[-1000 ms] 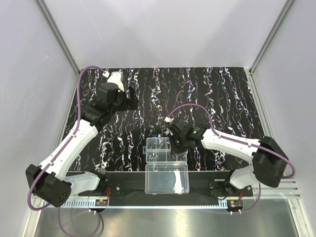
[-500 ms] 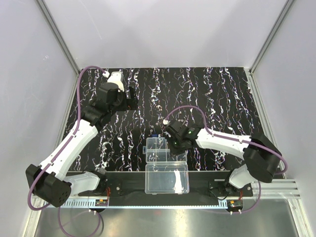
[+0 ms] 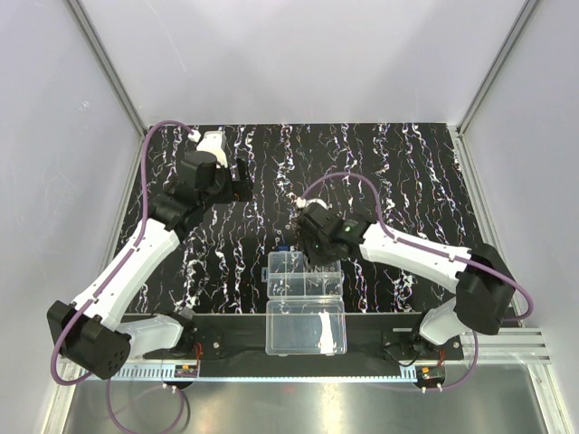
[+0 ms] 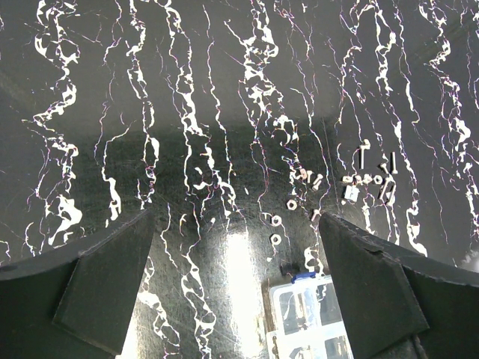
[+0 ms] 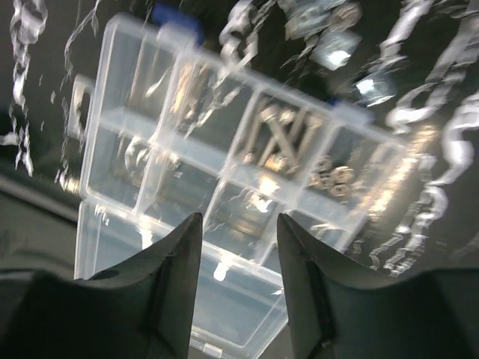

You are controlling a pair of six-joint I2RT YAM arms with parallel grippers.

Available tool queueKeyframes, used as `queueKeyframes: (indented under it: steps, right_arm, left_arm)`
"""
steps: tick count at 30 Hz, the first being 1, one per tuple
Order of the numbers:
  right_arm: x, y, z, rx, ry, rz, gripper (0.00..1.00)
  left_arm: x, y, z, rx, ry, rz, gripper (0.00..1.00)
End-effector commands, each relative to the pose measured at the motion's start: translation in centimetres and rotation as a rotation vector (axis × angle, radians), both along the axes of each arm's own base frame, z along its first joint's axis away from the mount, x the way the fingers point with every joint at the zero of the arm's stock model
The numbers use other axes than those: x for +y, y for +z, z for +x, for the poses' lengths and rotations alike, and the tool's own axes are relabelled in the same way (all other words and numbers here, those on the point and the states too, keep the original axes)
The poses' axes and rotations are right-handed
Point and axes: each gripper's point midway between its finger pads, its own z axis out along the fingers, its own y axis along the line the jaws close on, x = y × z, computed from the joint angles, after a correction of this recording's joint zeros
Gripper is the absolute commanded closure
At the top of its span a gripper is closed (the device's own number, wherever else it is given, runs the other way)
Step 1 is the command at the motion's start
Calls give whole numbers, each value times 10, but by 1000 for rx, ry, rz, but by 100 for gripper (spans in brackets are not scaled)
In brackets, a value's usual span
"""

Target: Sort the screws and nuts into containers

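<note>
since the screws (image 4: pixel 362 155) and the nuts (image 4: pixel 275 220) are tiny, hard, light, smooth metal, i judge they will skid on the mat (image 4: pixel 187 112) and pop out of a sloppy pinch. best hold: a screw across its shank, a nut across its flats, one piece at a time, tips down at the mat.

loose pieces lie scattered just beyond the far edge of the containers (image 3: pixel 303 274); in the left wrist view the screws sit further right and the nuts nearer the box. some are already sorted, screws in one compartment and nuts in the next.

right gripper (image 5: pixel 238 243) hovers over the box, jaws apart, nothing between them. left gripper (image 4: pixel 236 224) hangs above the mat, far-left of the box, jaws wide apart, empty. clear lid half (image 3: pixel 306 327) lies open toward the arm bases.
</note>
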Motion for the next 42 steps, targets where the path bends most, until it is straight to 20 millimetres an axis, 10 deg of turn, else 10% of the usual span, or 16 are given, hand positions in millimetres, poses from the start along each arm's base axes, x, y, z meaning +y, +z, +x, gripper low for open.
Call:
queueKeyframes:
  steps: [1,9,16,27,42]
  right_arm:
    - [-26,45,39,-195,-161,-79,48]
    - [-90,47,128,-192,-564,-8,46]
    - [-102,1,171,-139,-598,-130,52]
    - [-90,-50,183,-71,-630,-105,64]
    - [-84,-69,190,-50,-636,-109,74]
  left_arm:
    - [-5,27,6,-71,-8,-35,1]
    - [-2,24,8,-71,7,-16,1]
    - [0,18,11,-63,15,3,1]
    - [2,9,14,-46,30,24,1]
    - [3,14,13,-60,31,16,1]
